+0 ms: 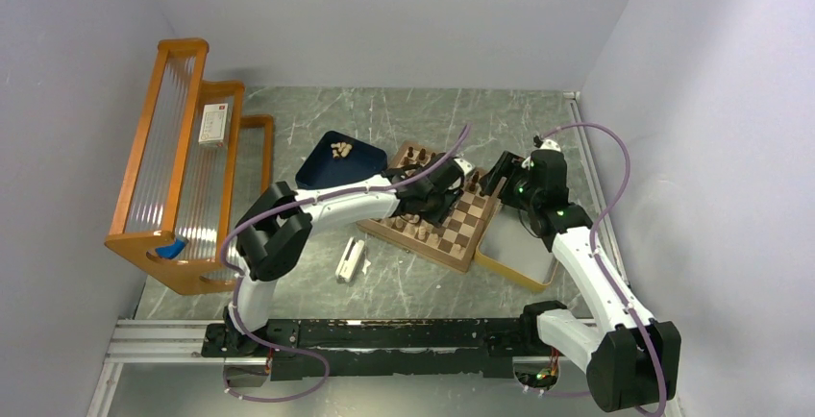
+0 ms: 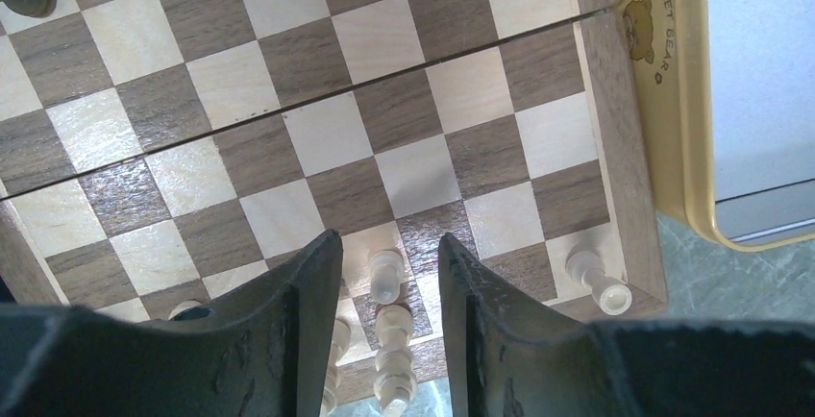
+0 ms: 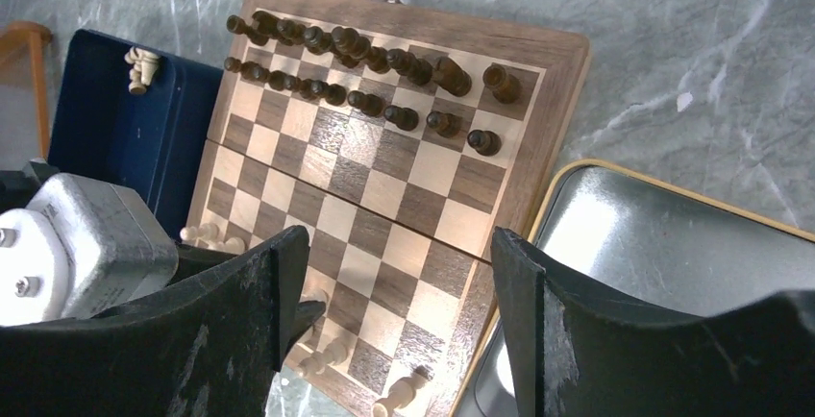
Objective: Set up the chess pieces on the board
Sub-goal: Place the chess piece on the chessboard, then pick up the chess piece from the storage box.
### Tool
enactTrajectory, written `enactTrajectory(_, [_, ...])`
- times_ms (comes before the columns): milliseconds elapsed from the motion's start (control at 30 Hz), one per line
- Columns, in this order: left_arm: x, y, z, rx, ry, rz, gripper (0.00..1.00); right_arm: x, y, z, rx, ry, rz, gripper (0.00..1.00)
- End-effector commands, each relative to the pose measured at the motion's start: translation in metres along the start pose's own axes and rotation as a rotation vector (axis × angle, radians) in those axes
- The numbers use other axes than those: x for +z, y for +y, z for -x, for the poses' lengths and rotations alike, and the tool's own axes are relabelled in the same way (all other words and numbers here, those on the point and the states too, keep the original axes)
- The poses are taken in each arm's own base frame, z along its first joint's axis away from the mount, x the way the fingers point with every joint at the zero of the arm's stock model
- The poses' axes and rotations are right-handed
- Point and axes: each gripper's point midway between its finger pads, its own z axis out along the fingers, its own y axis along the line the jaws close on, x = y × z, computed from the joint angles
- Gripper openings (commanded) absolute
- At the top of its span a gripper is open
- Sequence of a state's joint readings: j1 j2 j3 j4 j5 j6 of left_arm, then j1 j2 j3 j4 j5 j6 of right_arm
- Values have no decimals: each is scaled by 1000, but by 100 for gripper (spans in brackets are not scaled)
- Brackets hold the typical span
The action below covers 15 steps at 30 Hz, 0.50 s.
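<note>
1. Rail at the near edge, both arm bases bolted on. Just past it a small white oblong lies on the marbled table, near the board's near corner.
2. The left arm stretches across to the board. The left gripper hangs low over the end rows nearest its own camera, fingers parted, gripping nothing.
3. Look between those fingers: pale pieces stand clustered on the edge squares. One lone pale piece sits on the corner square, right by the rim.
4. The right gripper hovers over the board's right side, jaws spread wide and empty.
5. Under that arm, the yellow-rimmed tray sits tight against the board's right edge, with SWEET BEAR printed on its rim.
6. At the far end of the board, dark pieces are lined up in two rows along the far rim.
7. Off the far-left side of the board sits the dark blue tray, with a few loose pale pieces in it.
8. Far left, the orange rack stands against the wall.
</note>
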State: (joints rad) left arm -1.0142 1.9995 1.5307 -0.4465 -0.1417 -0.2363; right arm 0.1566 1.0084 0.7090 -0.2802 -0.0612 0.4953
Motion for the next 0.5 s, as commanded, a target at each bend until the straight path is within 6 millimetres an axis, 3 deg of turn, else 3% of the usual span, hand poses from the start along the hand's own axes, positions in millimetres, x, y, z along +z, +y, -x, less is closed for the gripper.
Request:
enactTrajectory(0, [-26,4,42,-58,-113,-36,46,2,5,0,15,-9,34,74])
enactTrajectory(267, [-47,47,64,-114,-167,9,46,1,13,-6,14,5,93,74])
enactTrajectory(467, [-65,105,65,-183,-187,82,45,3,19,-10,17,26,130,74])
